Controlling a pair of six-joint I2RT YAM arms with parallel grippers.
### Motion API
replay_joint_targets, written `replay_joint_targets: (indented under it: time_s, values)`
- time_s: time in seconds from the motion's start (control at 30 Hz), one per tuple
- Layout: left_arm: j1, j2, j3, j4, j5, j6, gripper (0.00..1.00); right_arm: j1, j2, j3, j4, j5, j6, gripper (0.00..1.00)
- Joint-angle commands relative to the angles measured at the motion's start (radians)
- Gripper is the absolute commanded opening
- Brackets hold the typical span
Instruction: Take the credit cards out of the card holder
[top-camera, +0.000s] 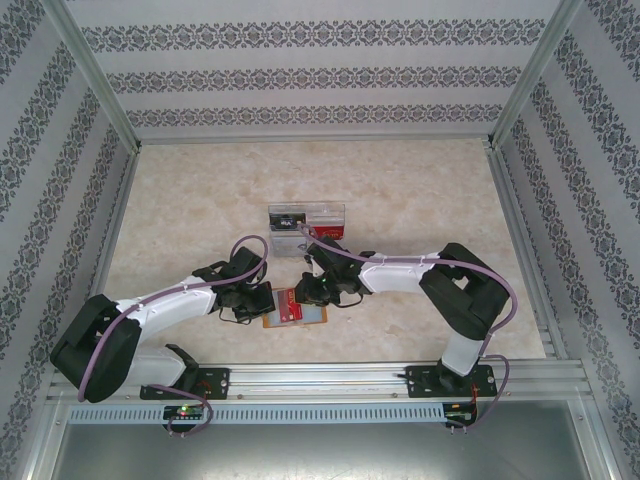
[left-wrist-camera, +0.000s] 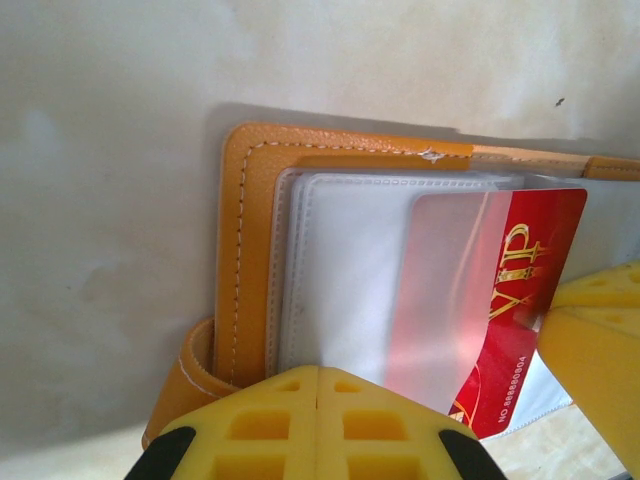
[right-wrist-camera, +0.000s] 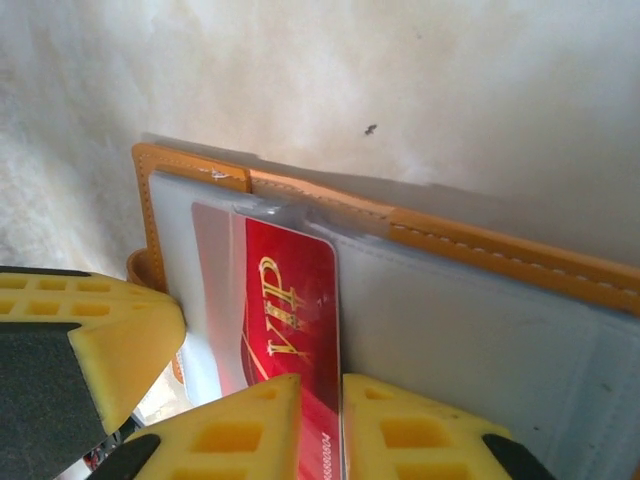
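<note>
**CARD HOLDER OPEN ON TABLE; RED CARD PARTLY OUT OF SLEEVE**

1. Position. In the top view the card holder (top-camera: 305, 317) lies open and flat on the table (top-camera: 200, 200), at 6 o'clock from the clear tray (top-camera: 305, 212) and apart from it. A red item (top-camera: 331, 232) lies at the tray's 4 o'clock corner.

2. Left gripper (top-camera: 260, 303). It sits at 9 o'clock of the holder. In the left wrist view, the left gripper (left-wrist-camera: 318, 372) has its fingers pressed together with no gap, and the tips meet the edge of the card holder (left-wrist-camera: 245, 250).

3. Red card (left-wrist-camera: 520, 270). It carries gold "VIP" lettering. One part lies under a translucent sleeve (left-wrist-camera: 350, 280), and the rest is exposed.

4. Right gripper (top-camera: 308, 298). It sits at 1 o'clock of the holder. In the right wrist view, the right gripper (right-wrist-camera: 322, 385) has its fingers on either side of the long edge of the red card (right-wrist-camera: 290, 300), with a narrow gap between them. They do not clamp the card.
</note>
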Motion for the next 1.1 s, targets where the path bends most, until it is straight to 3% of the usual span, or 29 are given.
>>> replay_joint_targets:
  time_s: [0.0, 0.27, 0.47, 1.07]
  values:
    - [0.011, 0.017, -0.001, -0.062, -0.024, 0.025, 0.02, 0.003, 0.023, 0.003, 0.027, -0.016, 0.011, 0.21]
    - [0.011, 0.027, 0.005, -0.056, -0.016, 0.026, 0.01, 0.003, 0.055, 0.004, 0.055, -0.031, 0.028, 0.21]
    - [0.011, 0.029, 0.008, -0.060, -0.018, 0.027, 0.02, -0.011, 0.039, -0.013, 0.051, -0.026, 0.026, 0.02]
    - [0.011, -0.010, 0.053, -0.112, -0.057, 0.016, 0.01, -0.106, -0.181, -0.081, -0.129, -0.009, -0.167, 0.00]
